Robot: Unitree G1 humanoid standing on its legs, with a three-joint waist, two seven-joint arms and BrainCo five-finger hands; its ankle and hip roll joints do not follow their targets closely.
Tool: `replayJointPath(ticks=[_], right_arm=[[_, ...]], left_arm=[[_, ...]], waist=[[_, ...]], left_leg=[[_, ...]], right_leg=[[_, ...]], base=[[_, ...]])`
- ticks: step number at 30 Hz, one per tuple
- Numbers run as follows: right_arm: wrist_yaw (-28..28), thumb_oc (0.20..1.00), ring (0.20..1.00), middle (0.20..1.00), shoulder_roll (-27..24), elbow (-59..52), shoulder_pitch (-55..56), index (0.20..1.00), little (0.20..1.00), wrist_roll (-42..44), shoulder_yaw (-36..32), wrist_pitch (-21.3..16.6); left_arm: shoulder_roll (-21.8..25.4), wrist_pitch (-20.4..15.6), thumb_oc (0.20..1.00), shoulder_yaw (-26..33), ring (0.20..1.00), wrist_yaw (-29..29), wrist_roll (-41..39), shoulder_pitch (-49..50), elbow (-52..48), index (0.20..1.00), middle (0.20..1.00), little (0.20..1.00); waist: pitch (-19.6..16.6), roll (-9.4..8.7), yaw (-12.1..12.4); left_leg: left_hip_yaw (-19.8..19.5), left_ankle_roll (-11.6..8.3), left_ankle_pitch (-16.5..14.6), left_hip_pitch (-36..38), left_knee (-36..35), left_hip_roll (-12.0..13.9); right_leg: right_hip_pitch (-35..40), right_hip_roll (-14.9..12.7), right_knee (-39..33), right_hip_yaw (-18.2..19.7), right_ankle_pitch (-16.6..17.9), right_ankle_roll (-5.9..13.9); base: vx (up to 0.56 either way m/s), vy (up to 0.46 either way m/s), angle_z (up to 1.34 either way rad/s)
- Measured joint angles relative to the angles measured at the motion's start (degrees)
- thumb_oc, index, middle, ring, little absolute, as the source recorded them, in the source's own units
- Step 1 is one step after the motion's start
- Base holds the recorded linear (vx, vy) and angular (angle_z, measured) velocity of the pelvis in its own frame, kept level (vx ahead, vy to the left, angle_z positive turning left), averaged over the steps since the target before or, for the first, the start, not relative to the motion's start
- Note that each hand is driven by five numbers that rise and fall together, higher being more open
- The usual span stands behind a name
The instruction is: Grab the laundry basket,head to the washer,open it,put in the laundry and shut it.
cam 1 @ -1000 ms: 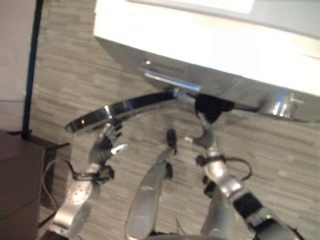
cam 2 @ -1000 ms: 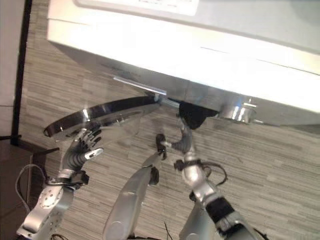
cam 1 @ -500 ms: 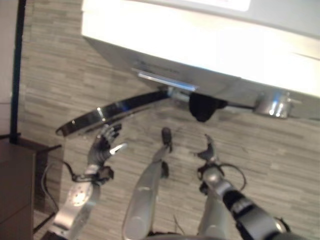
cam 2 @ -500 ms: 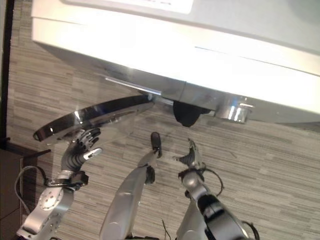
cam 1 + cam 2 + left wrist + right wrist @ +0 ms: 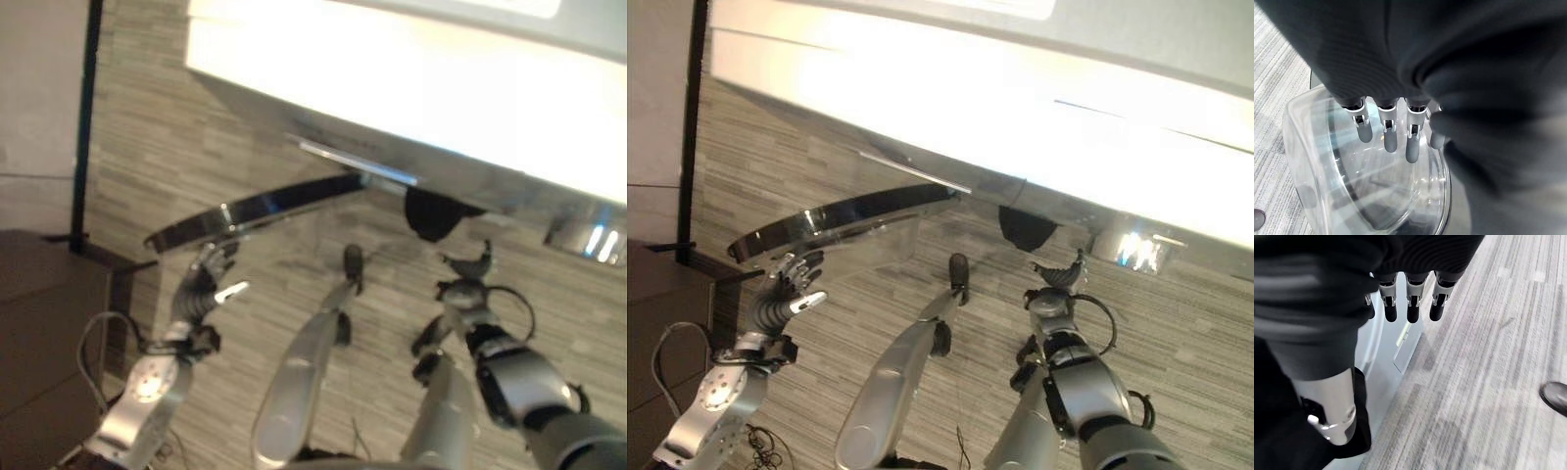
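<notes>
Left hand is raised at the lower left, fingers straight and loose, nothing held, tips just under or against the rim of the washer door. From the left wrist view those fingers hang right over the door's clear bowl-shaped glass; contact not certain.

Right hand sits lower right, above the grey wood-look floor, near the washer front but apart from it. Its fingers extend straight and relaxed in the right wrist view, empty, pointing toward the washer's lower front panel and floor.

Washer door is swung wide open, hinged near the middle of the machine, chrome ring edge-on, reaching out to the robot's left. Beyond the right hand, a dark lump of laundry shows at the washer's opening, just under the front edge; can't tell how far in it sits. White washer spans the far side, with a chrome part to the right of the opening.

Dark cabinet stands at near left.
</notes>
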Motion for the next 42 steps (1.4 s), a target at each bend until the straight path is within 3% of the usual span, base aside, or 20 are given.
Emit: replayJointPath(ticks=[4,11,19,29,34,35,36,38,39,40,42], right_arm=[[0.8,1.000,1.000,1.000,-0.6,0.2,-0.9,1.000,1.000,2.7,-1.0,-0.1],[2.1,1.000,1.000,1.000,-2.3,0.4,-3.4,1.000,1.000,5.9,-0.9,-0.6],[2.2,1.000,1.000,1.000,-7.6,0.3,-9.3,1.000,1.000,7.4,-2.2,-1.3],[3.4,1.000,1.000,1.000,-9.6,2.5,-13.9,1.000,1.000,17.2,-5.1,-2.5],[5.0,1.000,1.000,1.000,-9.1,3.6,-16.3,1.000,1.000,23.5,-5.9,-3.9],[5.3,0.878,0.878,0.878,-9.0,3.6,-16.6,0.878,0.878,24.5,-6.0,-4.2],[5.6,0.576,0.576,0.576,-8.4,3.6,-17.2,0.576,0.576,25.8,-6.0,-4.7],[5.7,0.423,0.423,0.423,-7.7,3.6,-17.4,0.423,0.423,27.5,-6.1,-5.0],[5.9,0.423,0.423,0.423,-7.2,3.5,-17.5,0.423,0.423,28.3,-6.1,-5.3],[6.0,0.200,0.200,0.200,-6.8,3.6,-17.8,0.200,0.200,28.6,-5.9,-5.5],[6.5,0.200,0.200,0.200,-5.8,3.5,-18.5,0.200,0.200,28.7,-5.4,-5.8]], left_arm=[[-0.1,0.1,1.000,0.0,1.000,-1.0,-0.7,0.0,-0.3,1.000,1.000,1.000],[-0.3,0.2,1.000,0.0,1.000,-1.3,-1.6,0.0,-1.0,1.000,1.000,1.000],[-0.3,0.3,1.000,0.0,1.000,-2.5,-2.4,0.1,-1.9,1.000,1.000,1.000],[0.0,1.0,1.000,0.0,1.000,-3.7,-3.1,0.1,-2.7,1.000,1.000,1.000],[-0.1,1.3,1.000,0.0,1.000,-3.9,-4.1,0.1,-3.1,1.000,1.000,1.000],[-0.1,1.4,1.000,0.0,1.000,-4.1,-4.1,0.1,-3.2,1.000,1.000,1.000],[-0.2,1.4,1.000,0.1,1.000,-4.1,-4.1,0.1,-3.3,1.000,1.000,1.000],[-0.2,1.4,1.000,0.1,1.000,-4.2,-4.7,0.1,-3.3,1.000,1.000,1.000],[-0.2,1.4,1.000,0.1,1.000,-4.2,-5.1,0.1,-3.3,1.000,1.000,1.000],[-0.2,1.4,1.000,0.0,1.000,-4.3,-5.1,0.1,-3.3,1.000,1.000,1.000],[-0.2,1.4,1.000,0.1,1.000,-4.9,-5.1,0.1,-3.3,1.000,1.000,1.000]], waist=[[-0.1,2.33,0.5],[-0.1,2.83,1.2],[-0.3,3.53,2.2],[-0.2,4.35,3.0],[-0.2,4.83,3.1],[-0.1,5.06,3.1],[-0.1,5.38,3.2],[-0.2,5.45,3.3],[-0.2,5.45,3.3],[-0.2,5.46,3.3],[-0.2,5.51,3.4]], left_leg=[[-0.1,0.05,0.0,-1.0,0.1,-0.3],[-0.2,0.32,-0.2,-2.6,1.1,-0.6],[0.1,0.47,-0.3,-4.7,2.1,-0.8],[0.3,0.52,-0.3,-6.7,3.5,-0.9],[0.2,0.70,-0.1,-8.1,4.2,-1.2],[0.2,0.75,-0.1,-8.2,4.2,-1.2],[0.0,0.75,-0.1,-8.3,4.3,-1.3],[-0.1,0.75,-0.1,-8.3,4.4,-1.3],[-0.2,0.74,-0.1,-8.3,4.4,-1.3],[-0.2,0.74,-0.1,-8.3,4.4,-1.3],[-0.3,0.73,-0.1,-8.3,4.8,-1.2]], right_leg=[[-1.1,-0.4,0.9,-0.1,-0.1,0.21],[-3.4,-1.3,3.6,0.1,-1.2,0.39],[-6.4,-2.2,6.6,0.6,-2.2,0.46],[-9.5,-3.1,10.4,1.9,-3.4,-0.77],[-11.2,-3.7,12.1,2.3,-4.4,-0.44],[-11.3,-3.8,12.3,2.2,-4.4,-0.44],[-11.3,-3.8,12.5,2.2,-4.5,-0.54],[-11.3,-3.8,12.6,2.2,-4.5,-0.61],[-11.3,-3.8,12.7,2.1,-4.5,-0.65],[-11.3,-3.8,12.7,2.0,-4.6,-0.74],[-11.2,-3.8,12.9,2.0,-4.7,-0.85]], base=[[0.02,0.002,0.03],[0.03,-0.005,0.03],[0.01,-0.001,0.01],[0.00,0.000,0.00],[0.00,-0.005,0.06],[0.00,-0.014,0.03],[0.00,-0.009,0.04],[0.00,-0.007,0.03],[0.00,0.000,0.00],[0.00,0.000,0.00],[0.00,0.000,0.00]])
